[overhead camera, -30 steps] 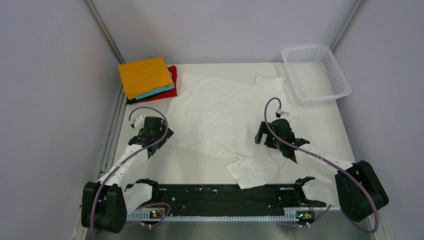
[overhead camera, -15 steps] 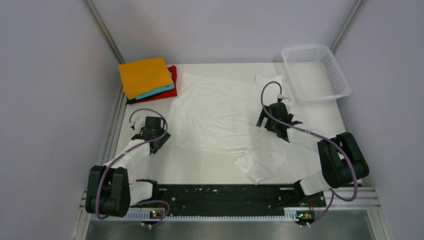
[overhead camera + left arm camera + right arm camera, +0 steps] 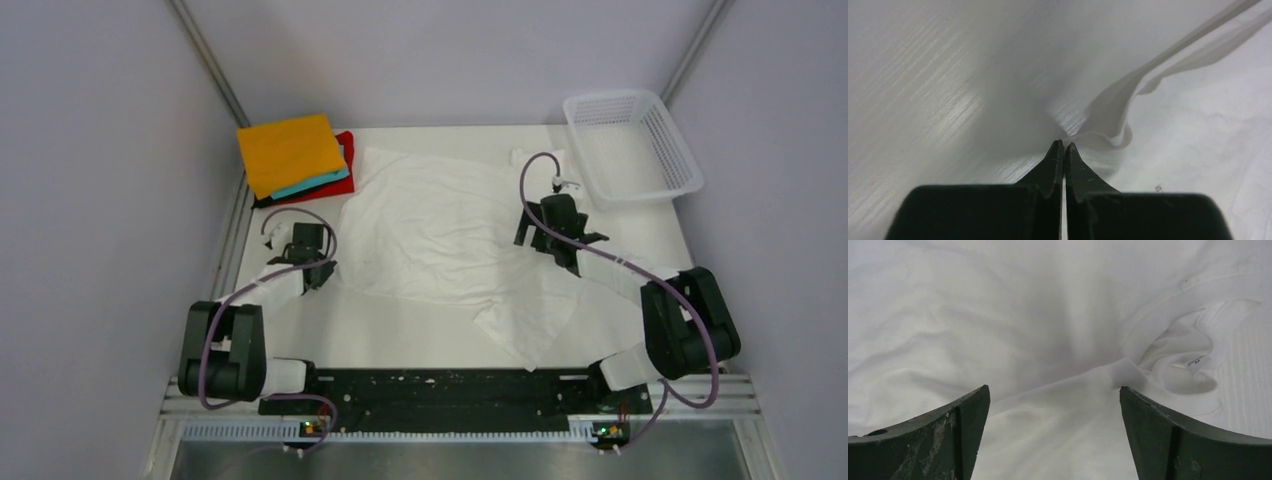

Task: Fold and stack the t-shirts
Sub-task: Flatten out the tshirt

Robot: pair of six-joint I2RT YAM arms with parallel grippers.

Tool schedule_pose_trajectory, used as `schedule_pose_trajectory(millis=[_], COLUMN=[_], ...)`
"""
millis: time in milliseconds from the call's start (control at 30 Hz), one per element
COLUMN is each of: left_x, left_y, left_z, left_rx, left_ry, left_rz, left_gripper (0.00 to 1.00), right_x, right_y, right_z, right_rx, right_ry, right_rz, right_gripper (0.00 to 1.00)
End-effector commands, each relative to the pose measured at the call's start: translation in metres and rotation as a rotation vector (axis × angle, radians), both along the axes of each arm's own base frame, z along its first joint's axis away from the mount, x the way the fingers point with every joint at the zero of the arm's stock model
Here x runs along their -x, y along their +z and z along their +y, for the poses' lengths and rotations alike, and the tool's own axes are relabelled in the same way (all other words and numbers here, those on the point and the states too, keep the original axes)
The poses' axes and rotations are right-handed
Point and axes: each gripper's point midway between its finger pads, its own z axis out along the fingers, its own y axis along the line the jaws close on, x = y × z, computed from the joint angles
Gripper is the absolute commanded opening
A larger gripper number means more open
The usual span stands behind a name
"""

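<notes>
On the middle of the table [image 3: 400, 345] a white tee [image 3: 440, 235] lies spread open and wrinkled. Its length runs roughly left to right across the table, and one flap of it points toward the near edge on the right side. Its far right corner reaches almost to a white mesh basket [image 3: 668, 128] that stands in the far right corner. The tee lies wholly on the table, outside the basket.

The left gripper [image 3: 1064, 146] is down at the tee's left edge with its fingers pressed together. The hem is bunched into a small raised loop right against the tips, but whether any cloth is caught between them cannot be told. The right gripper [image 3: 1054, 400] sits over the right part of the tee with its jaws spread wide, and cloth lies between and beneath the fingers. In the right wrist view, the collar opening with its small label [image 3: 1195, 361] is just off the right-hand finger.

In the far left corner, just beside the tee's far left corner, is a pile of folded tees. An orange tee [image 3: 290, 152] is on top, a teal tee [image 3: 322, 185] shows beneath it, and a red tee [image 3: 345, 143] is at the bottom.
</notes>
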Motion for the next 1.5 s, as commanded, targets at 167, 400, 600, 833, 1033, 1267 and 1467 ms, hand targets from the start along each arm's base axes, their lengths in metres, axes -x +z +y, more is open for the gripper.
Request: schedule_pose_trajectory(millis=[167, 400, 600, 833, 1033, 1267, 1467], left_x=[0.022, 0.027, 0.028, 0.029, 0.029, 0.025, 0.008], left_y=[0.004, 0.015, 0.019, 0.025, 0.026, 0.027, 0.05], left_z=[-0.006, -0.007, -0.005, -0.005, -0.002, -0.004, -0.011], left_rx=[0.044, 0.059, 0.047, 0.051, 0.042, 0.046, 0.065], left_ry=[-0.014, -0.011, -0.011, -0.015, -0.001, -0.012, -0.052], left_rz=[-0.024, -0.07, -0.098, -0.138, -0.131, -0.145, -0.212], left_gripper=[0.0, 0.0, 0.0, 0.0, 0.0, 0.0, 0.0], right_x=[0.072, 0.202, 0.266, 0.274, 0.278, 0.255, 0.205], right_y=[0.07, 0.032, 0.006, -0.026, -0.048, -0.053, -0.002], right_z=[0.061, 0.107, 0.087, 0.063, 0.06, 0.045, 0.052], right_rx=[0.054, 0.017, 0.16, 0.201, 0.166, 0.154, 0.098], right_ry=[0.246, 0.508, 0.542, 0.442, 0.418, 0.312, 0.206], right_rz=[-0.07, 0.155, 0.379, 0.428, 0.462, 0.417, 0.149], right_gripper=[0.99, 0.92, 0.86, 0.77, 0.65, 0.15, 0.0])
